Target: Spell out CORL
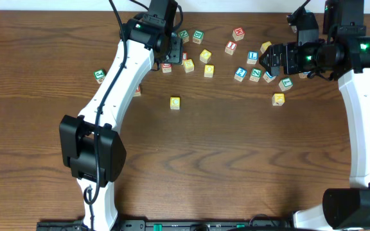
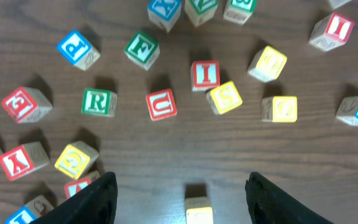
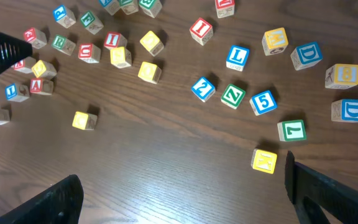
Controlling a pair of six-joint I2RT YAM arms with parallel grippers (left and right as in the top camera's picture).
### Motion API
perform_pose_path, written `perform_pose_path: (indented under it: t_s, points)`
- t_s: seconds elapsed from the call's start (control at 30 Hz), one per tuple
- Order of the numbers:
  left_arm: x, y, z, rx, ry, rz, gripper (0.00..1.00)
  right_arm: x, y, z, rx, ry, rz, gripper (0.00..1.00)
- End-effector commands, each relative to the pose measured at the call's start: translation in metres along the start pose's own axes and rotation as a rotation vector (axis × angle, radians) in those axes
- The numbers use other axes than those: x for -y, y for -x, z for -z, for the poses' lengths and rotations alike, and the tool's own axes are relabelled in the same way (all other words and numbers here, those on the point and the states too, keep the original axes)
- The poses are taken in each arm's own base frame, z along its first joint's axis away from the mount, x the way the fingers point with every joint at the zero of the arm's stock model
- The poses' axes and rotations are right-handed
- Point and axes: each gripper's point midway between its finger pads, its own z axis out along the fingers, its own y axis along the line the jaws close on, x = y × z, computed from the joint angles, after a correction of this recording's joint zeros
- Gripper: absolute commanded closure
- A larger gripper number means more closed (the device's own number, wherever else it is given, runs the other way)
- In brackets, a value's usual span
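Observation:
A lone yellow-topped cube (image 1: 175, 102) sits by itself near the table's middle. It shows at the bottom edge of the left wrist view (image 2: 199, 210), between the wide-apart fingers of my left gripper (image 2: 180, 182) and touching neither. The green R cube (image 2: 98, 102) and the yellow O cube (image 2: 280, 108) lie in the scatter beyond; the O cube (image 1: 209, 70) also shows from overhead. My left gripper (image 1: 174, 50) hangs open over that scatter. The blue L cube (image 3: 237, 56) lies ahead of my right gripper (image 3: 182, 177), which is open and empty (image 1: 266, 61).
Several other letter and number cubes are strewn along the far side of the table, among them a red U (image 2: 161, 104), a yellow S (image 2: 224, 98) and a green 7 (image 3: 291, 130). A yellow cube (image 3: 264, 160) lies close to my right gripper's right finger.

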Motion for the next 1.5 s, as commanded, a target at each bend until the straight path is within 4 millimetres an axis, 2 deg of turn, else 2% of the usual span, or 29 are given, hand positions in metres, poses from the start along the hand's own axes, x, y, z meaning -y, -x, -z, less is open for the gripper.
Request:
perform_pose_path:
  t_s: [0.0,0.3,0.4,0.5,0.57,0.7,0.77,0.9,0.97,1.07,1.17,1.27,1.47]
  points:
    - [0.001,0.011,0.006,0.040,-0.008,0.023,0.35,-0.002,0.007,0.006,0.022,0.006,0.013,0.01]
    - [0.013,0.006,0.005,0.028,-0.031,0.004,0.35,-0.002,0.007,0.006,0.024,0.006,0.014,0.01]
    - [0.008,0.005,0.005,0.023,-0.010,0.009,0.35,-0.006,0.009,0.005,0.029,0.016,0.019,0.01]
    - [-0.019,0.012,0.010,0.048,0.074,0.073,0.35,-0.017,0.021,0.006,0.078,0.076,0.018,0.01]
    - [-0.039,0.016,0.021,0.066,0.105,0.107,0.35,-0.021,0.029,0.007,0.112,0.102,0.037,0.01]
    - [-0.085,0.025,0.055,0.113,0.156,0.186,0.35,-0.008,0.033,-0.002,0.113,0.000,-0.087,0.01]
    - [-0.108,0.025,0.073,0.128,0.177,0.227,0.35,-0.012,0.037,-0.010,0.116,-0.018,-0.110,0.01]
    - [-0.146,0.018,0.099,0.136,0.220,0.298,0.35,-0.039,0.053,-0.036,0.117,0.002,-0.113,0.07]
    - [-0.157,0.014,0.106,0.129,0.234,0.324,0.35,-0.050,0.060,-0.049,0.099,-0.011,-0.101,0.08]
    - [-0.166,0.007,0.109,0.107,0.248,0.340,0.35,-0.061,0.072,-0.073,0.053,-0.065,-0.090,0.08]
    - [-0.166,0.001,0.109,0.083,0.251,0.340,0.35,-0.067,0.076,-0.100,0.005,-0.122,-0.091,0.08]
    - [-0.164,-0.001,0.108,0.076,0.250,0.336,0.35,-0.068,0.069,-0.135,-0.055,-0.178,-0.118,0.10]
    - [-0.164,-0.005,0.108,0.062,0.252,0.361,0.35,-0.067,0.035,-0.203,-0.174,-0.224,-0.171,0.23]
